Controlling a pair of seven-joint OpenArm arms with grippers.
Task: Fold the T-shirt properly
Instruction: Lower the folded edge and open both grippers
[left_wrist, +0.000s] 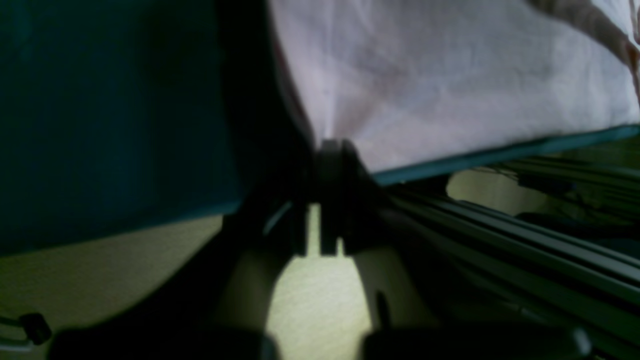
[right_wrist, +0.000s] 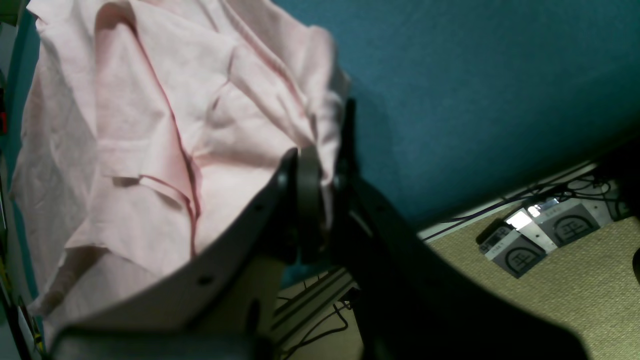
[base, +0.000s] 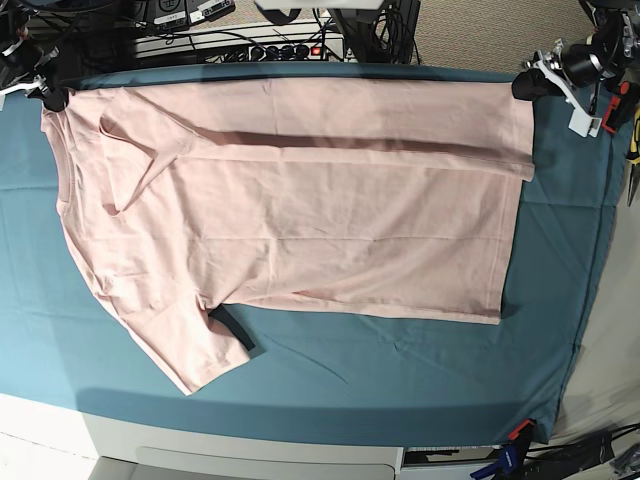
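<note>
The pink T-shirt (base: 290, 220) lay spread plain side up on the teal cloth (base: 400, 370) covering the desk, its long axis running along the desk's far edge, collar end toward the base view's left and hem toward the right. One long side was doubled over along the far edge. The right claw (right_wrist: 320, 172) was clenched on the collar-end corner, the left claw (left_wrist: 332, 150) on the hem corner.

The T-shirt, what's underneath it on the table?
The T-shirt lies on a teal table cloth, which shows around its near, left and right edges. Whatever sits beneath the shirt's middle is covered and can't be seen.
</note>
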